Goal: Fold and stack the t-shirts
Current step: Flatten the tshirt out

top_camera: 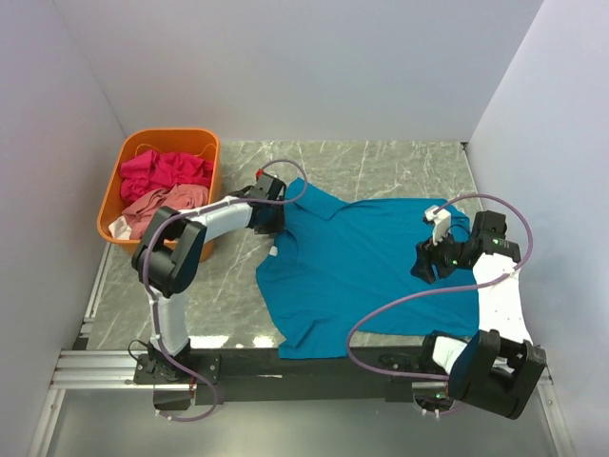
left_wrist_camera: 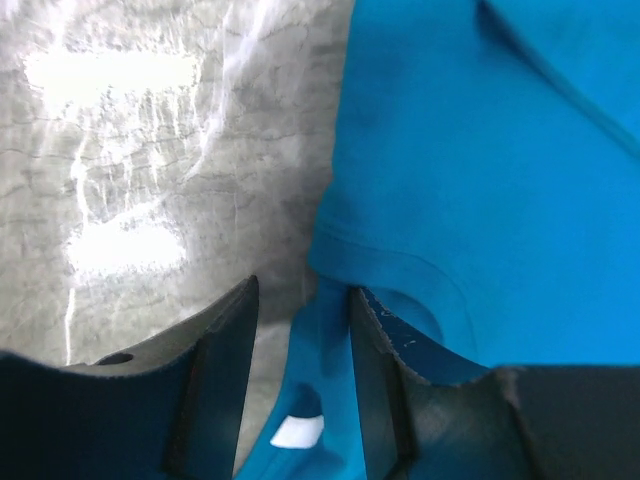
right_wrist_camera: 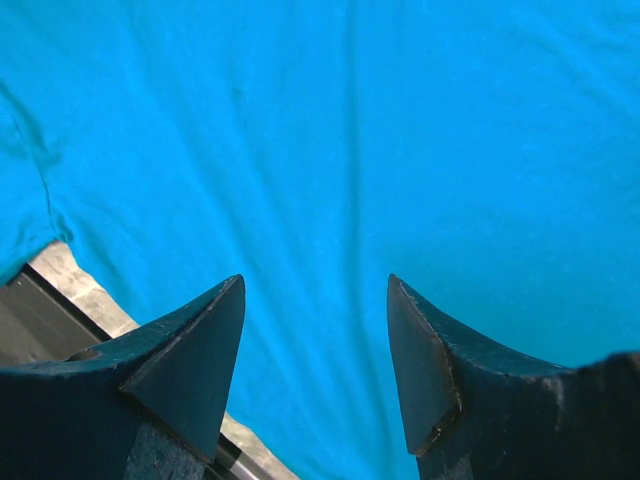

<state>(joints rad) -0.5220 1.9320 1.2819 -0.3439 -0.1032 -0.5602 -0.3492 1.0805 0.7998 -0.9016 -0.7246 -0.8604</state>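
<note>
White walls (top_camera: 285,67) close in a grey marbled table (top_camera: 381,162) on three sides, with the two arms mounted at its near edge. A teal shirt (top_camera: 362,257) lies spread flat across the middle and right of the table, one sleeve reaching the near edge and the other pointing toward the far left. An orange basket (top_camera: 171,135) stands at the far left corner, well apart from most of the teal cloth. It holds a crumpled magenta shirt (top_camera: 162,171) at the back and a salmon shirt (top_camera: 166,202) in front of it. The left tool (top_camera: 269,221) reaches across to the shirt's upper left edge, near the collar. In the left wrist view its fingers (left_wrist_camera: 225,340) stand close together with a fold of teal cloth and a small white tag (left_wrist_camera: 297,432) between them, and a sliver of table shows beside the fold; whether the left tool (left_wrist_camera: 300,290) actually pinches the cloth cannot be told. The right tool (top_camera: 425,262) sits over the right side of the shirt. Its own camera shows it (right_wrist_camera: 315,285) released, the two dark fingers spread wide with smooth teal cloth (right_wrist_camera: 340,150) filling the space between and beyond them, and a corner of table at the lower left.
</note>
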